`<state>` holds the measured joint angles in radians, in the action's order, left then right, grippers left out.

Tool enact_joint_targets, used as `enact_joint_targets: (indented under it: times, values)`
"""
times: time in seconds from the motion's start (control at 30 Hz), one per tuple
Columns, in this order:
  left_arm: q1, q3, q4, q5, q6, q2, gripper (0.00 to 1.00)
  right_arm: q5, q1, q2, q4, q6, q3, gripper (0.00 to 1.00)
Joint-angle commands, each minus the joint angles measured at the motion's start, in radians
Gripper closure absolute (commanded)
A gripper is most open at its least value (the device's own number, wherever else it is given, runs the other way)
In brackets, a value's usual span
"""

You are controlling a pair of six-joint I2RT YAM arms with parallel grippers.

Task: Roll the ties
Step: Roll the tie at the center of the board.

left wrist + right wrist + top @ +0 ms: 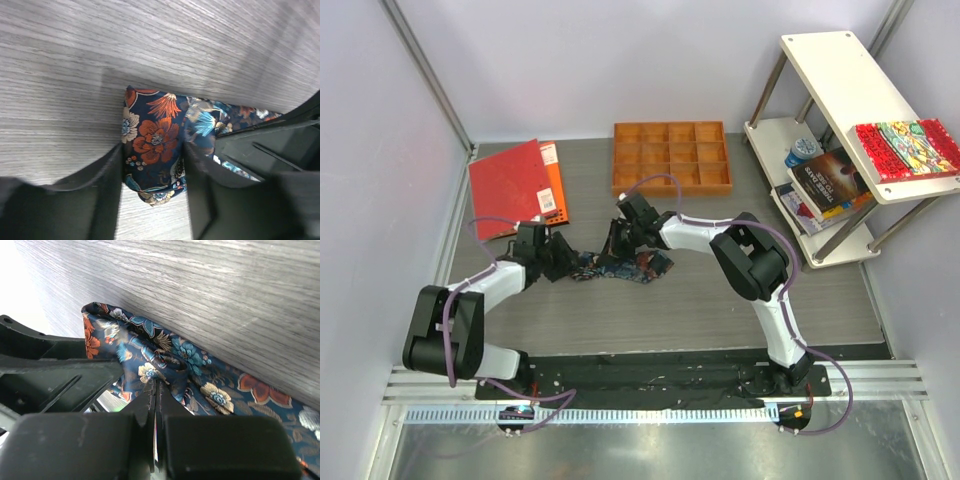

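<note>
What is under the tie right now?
Grey wood-grain table shows all around the tie, which lies on it. The left fingers stand either side of its folded end; the right fingers pinch a fold. Anything beneath the fabric's layers is covered.

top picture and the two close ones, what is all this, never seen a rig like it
The machine is two robot arms bolted at the near edge of a table, each ending in two-fingered jaws. The top picture looks down from above and behind: the left arm on the left, the right arm on the right. The other two come from a camera on each wrist, so that arm's own jaws show at the bottom. On the table lie a flowered navy tie, a red book and a wooden tray; a shelf stands at the right. The right jaws are shut, pinching a fold of the tie. The left jaws straddle its folded end; whether they squeeze it I cannot tell.
</note>
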<state>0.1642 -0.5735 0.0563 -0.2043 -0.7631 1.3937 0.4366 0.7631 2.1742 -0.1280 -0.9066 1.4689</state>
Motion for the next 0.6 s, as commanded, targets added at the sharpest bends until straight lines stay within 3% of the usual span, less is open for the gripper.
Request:
enact_joint_targets:
  times: [0.0, 0.17, 0.57]
  values:
    - [0.047, 0.015, -0.015, 0.058, -0.024, 0.024, 0.59, 0.001, 0.001, 0.009, 0.025, 0.009, -0.019, 0.99]
    - [0.107, -0.066, 0.161, 0.210, -0.025, -0.019, 0.69, -0.004, -0.002, -0.007, 0.025, 0.006, -0.021, 0.99]
    - [0.259, -0.290, 0.531, 0.584, 0.013, -0.032, 0.71, -0.012, -0.071, -0.166, 0.011, 0.009, -0.131, 0.90]
